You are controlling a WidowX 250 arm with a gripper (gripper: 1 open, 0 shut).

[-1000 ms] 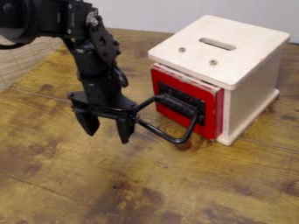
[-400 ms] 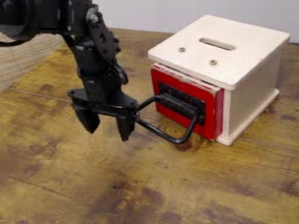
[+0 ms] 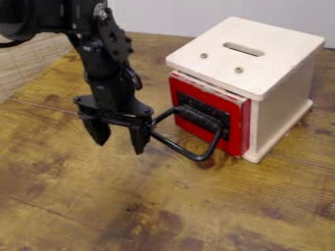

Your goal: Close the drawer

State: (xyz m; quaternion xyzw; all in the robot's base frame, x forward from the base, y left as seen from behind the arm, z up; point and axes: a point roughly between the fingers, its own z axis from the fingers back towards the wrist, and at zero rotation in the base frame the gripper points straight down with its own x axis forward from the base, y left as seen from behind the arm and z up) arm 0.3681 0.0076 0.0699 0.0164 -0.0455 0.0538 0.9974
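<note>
Drawer (image 3: 206, 118) loop handle (image 3: 187, 145) just right of spread gripper (image 3: 116, 139) jaws

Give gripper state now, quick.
Gripper: open, jaws spread, holding nothing, just left of the drawer handle.

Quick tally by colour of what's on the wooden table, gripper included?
Red: 1, the red drawer front set in the box
Cream: 1, the cream box with a slotted top
Black: 2, the large black rounded loop handle on the drawer, and the black gripper, jaws open beside the handle
Total: 4
</note>
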